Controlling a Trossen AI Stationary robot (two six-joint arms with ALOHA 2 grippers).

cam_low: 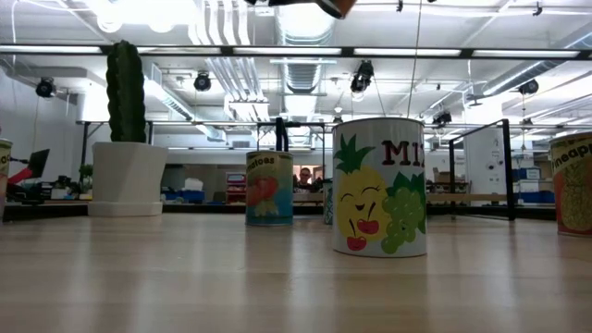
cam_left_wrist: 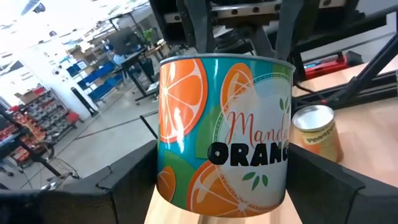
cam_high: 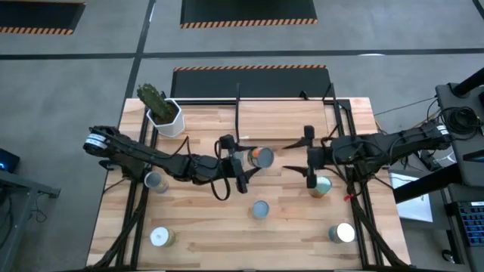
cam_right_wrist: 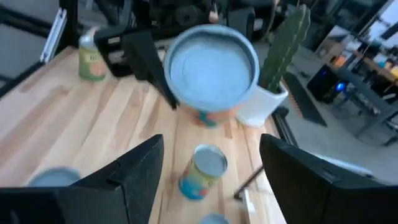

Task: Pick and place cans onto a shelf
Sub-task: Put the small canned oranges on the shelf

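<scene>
Nearest us: the mandarin orange can (cam_left_wrist: 225, 134) sits between the left tool's (cam_high: 243, 168) fingers, held clear of the worktop (cam_high: 287, 234).
Left tool: we see it clamped on that can's sides, can tipped sideways.
Right tool: right tool (cam_high: 311, 159) is empty, fingers apart, hovering over a can (cam_high: 323, 186) beside it.
Key relation: we judge the shelf (cam_high: 280, 113) lies just beyond the left tool, the nearer arm.

Glossy metal can (cam_left_wrist: 225, 134), wood table (cam_high: 287, 227)
</scene>
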